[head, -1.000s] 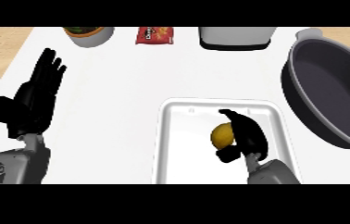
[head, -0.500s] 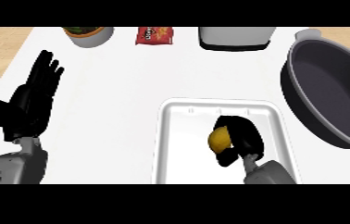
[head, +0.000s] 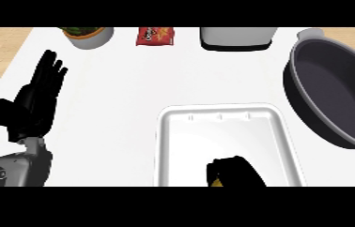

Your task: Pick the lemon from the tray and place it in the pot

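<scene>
holding item: lemon (head: 217, 182), only a yellow sliver showing at the lower edge of the view, under the curled fingers of the right hand (head: 234, 170), which is clamped around it.

location: the hand and the fruit sit over the near end of the white tray (head: 277, 127); whether the lemon rests on the tray floor or hangs above it you cannot tell from here.

destination: dark pot (head: 326, 92), ahead of the right hand and off to its right, well apart from it, its far side cut off by the picture edge.

handling note: as a judgement, you would do well to raise the hand enough to pass over the tray wall and then the pot rim, carry forward and rightward, and let go only once the lemon is over the pot's hollow.

left hand (head: 34, 99): fingers straight, upright, resting far to the left.

beyond the hands, at the back: a plant pot (head: 87, 34), a red snack packet (head: 155, 35), a grey box (head: 235, 37).

obscured: most of the lemon, the right wrist and forearm.
</scene>
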### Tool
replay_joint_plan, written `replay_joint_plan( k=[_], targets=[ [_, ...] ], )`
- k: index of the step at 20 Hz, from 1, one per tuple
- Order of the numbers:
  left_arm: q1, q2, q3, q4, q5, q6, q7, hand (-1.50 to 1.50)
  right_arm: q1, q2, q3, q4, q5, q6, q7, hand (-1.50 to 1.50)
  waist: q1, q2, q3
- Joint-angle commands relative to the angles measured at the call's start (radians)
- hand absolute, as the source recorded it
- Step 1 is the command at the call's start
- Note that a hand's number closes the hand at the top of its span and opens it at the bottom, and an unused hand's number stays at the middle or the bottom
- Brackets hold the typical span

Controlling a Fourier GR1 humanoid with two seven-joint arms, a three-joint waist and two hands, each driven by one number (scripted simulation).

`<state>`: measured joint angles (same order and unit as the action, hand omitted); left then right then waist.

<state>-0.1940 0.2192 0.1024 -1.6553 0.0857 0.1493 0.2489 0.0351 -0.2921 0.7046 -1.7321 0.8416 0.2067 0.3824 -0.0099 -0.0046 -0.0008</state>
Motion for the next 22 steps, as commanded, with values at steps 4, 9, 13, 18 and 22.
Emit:
replay_joint_plan(
  k=[4, 9, 13, 18, 22],
  targets=[
    [-0.067, 0.011, 0.026, 0.029, 0.014, -0.011, 0.033, 0.00, 0.121, -0.023, 0.041, -0.259, 0.061, -0.009, 0.060, 1.50, -0.001, 0.002, 0.001],
    [-0.025, 0.030, 0.036, 0.010, 0.015, -0.021, 0.038, 0.00, 0.148, -0.031, -0.107, -0.454, 0.079, -0.187, 0.054, 1.50, -0.021, -0.003, 0.001],
    [0.009, 0.013, 0.047, 0.019, 0.015, -0.020, -0.028, 0.00, 0.161, -0.024, -0.227, -0.641, 0.050, -0.226, 0.095, 1.50, -0.015, -0.002, 0.000],
    [-0.011, -0.018, 0.006, 0.010, -0.026, 0.016, 0.004, 0.00, 0.205, -0.040, -0.397, -0.725, -0.012, -0.270, 0.089, 1.50, -0.005, 0.002, 0.001],
    [-0.028, 0.019, 0.046, 0.026, 0.013, -0.032, -0.006, 0.00, 0.126, -0.057, -0.600, -0.670, -0.110, -0.260, 0.061, 1.50, 0.002, 0.005, 0.001]
  ],
)
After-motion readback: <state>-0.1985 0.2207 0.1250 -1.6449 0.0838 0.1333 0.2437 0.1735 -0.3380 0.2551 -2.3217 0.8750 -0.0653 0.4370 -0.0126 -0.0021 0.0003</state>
